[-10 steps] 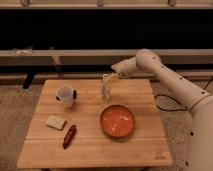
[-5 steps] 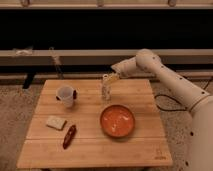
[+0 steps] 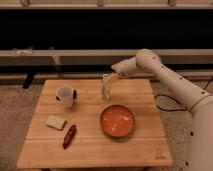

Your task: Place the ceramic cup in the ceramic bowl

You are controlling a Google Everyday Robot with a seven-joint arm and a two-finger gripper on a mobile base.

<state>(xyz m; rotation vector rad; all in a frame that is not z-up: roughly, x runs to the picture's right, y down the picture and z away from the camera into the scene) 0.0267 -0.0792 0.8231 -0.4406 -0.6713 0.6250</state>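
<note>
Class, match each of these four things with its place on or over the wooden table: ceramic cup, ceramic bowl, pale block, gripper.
Things:
1. ceramic cup
2. ceramic bowl
3. pale block
4. gripper

Places:
A. far side, middle
B. far left
C. left, nearer the camera than the cup
D. right of centre

Pairs: 1-B, 2-D, 3-C, 4-A

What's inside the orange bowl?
Nothing: the ceramic bowl shows only its mottled inside. The ceramic cup stands apart on the table. The claw is behind the bowl, high over the table. The tabletop under the bowl is covered.
</note>
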